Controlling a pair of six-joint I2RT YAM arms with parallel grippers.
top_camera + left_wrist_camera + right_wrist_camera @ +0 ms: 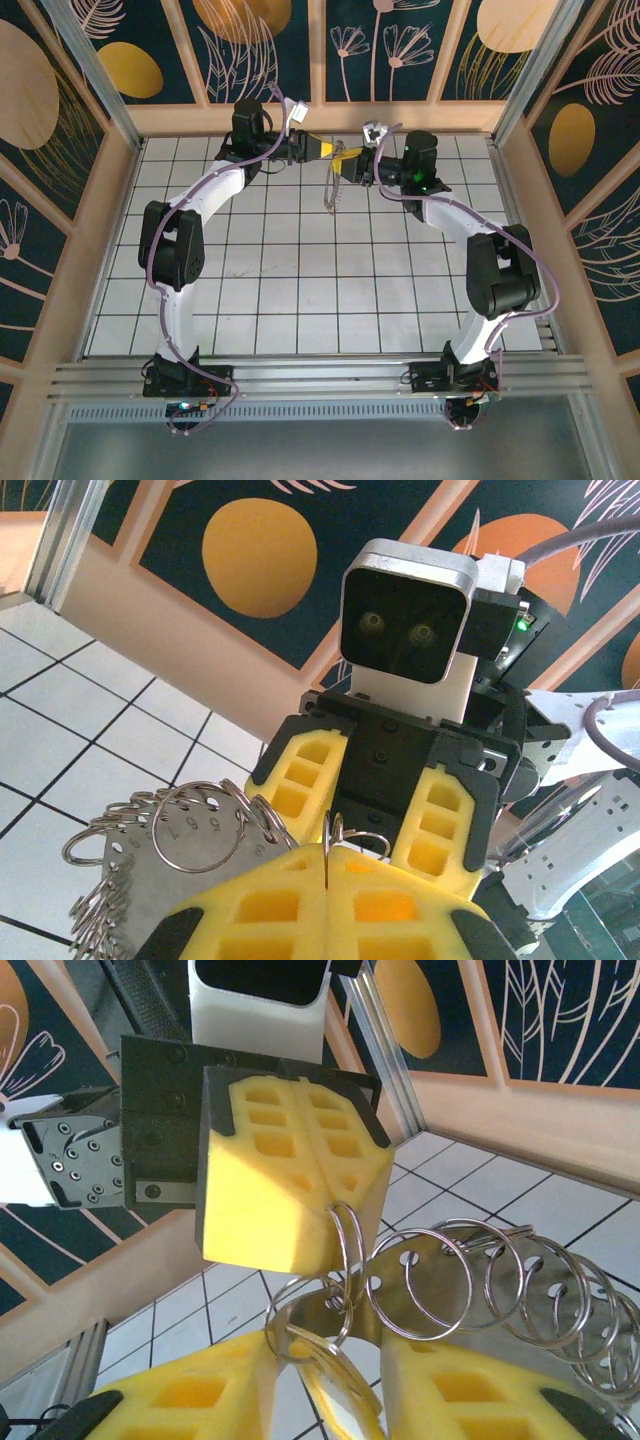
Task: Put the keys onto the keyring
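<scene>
Item under inspection: the keyring (347, 1245), a split wire ring, held above the far middle of the table (300, 300) where the 2 arms meet. It sticks out of the fingertip seam of the left gripper (325, 1225), whose jaws are pressed together and clamped on it. A metal plate (140, 845) punched with holes and carrying a row of spare rings (520, 1280) hangs at this ring. Its long axis runs down toward the table in the top view and off to the right in the right wrist view. The right gripper (330, 1360) faces the left one tip to tip. Its jaws stand apart, 1 finger on each side of the lower end of the keyring. Between them sits a small pale flat piece (338, 1388), possibly the key, but too blurred to confirm, and contact with either pad cannot be told. Judgement: the keyring lies straight ahead of the right jaws, inside their gap. The coming move therefore turns on how the piece lines up with the ring's wire. The right arm is the free one.
</scene>
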